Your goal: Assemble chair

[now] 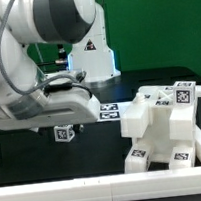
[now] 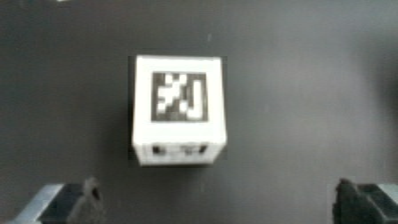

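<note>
In the exterior view we see the robot arm (image 1: 34,65) filling the upper left of the frame, and a blocky white chair assembly (image 1: 162,127) standing at the lower right, its faces carrying black-and-white tags. Under the gripper, left of the middle of the frame, a small tagged part (image 1: 64,133) lies on the black table (image 1: 94,154), and the marker board (image 1: 110,113) lies just behind it.

The wrist view shows none of the assembly. There we see only one small white block (image 2: 178,108) with a tag on its upper face, alone on the dark surface; whether it is the same small part we cannot tell for sure.

We see no containers.

The gripper (image 2: 222,205) is spread wide, its two dark fingertips (image 2: 63,203) well apart, holding and touching nothing.
</note>
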You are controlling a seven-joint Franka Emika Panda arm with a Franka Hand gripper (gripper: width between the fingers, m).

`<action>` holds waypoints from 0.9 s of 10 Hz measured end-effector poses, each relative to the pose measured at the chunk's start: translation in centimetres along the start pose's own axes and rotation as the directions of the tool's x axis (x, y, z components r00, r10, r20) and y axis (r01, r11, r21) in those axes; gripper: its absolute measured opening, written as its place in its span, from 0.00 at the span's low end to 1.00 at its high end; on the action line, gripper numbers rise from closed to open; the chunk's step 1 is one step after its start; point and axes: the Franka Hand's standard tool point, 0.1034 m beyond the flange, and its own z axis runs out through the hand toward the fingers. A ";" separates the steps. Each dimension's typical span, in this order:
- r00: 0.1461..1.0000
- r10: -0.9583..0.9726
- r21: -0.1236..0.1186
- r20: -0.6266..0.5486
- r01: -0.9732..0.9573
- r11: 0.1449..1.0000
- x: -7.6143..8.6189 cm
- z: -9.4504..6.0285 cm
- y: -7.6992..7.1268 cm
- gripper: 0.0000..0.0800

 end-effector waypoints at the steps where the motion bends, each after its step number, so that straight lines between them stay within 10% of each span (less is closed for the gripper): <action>1: 0.993 0.034 0.011 0.112 -0.036 0.999 -0.4 0.6 0.3 0.81; 9: 0.931 0.152 0.002 0.332 -0.161 0.987 -1.6 4.0 1.6 0.81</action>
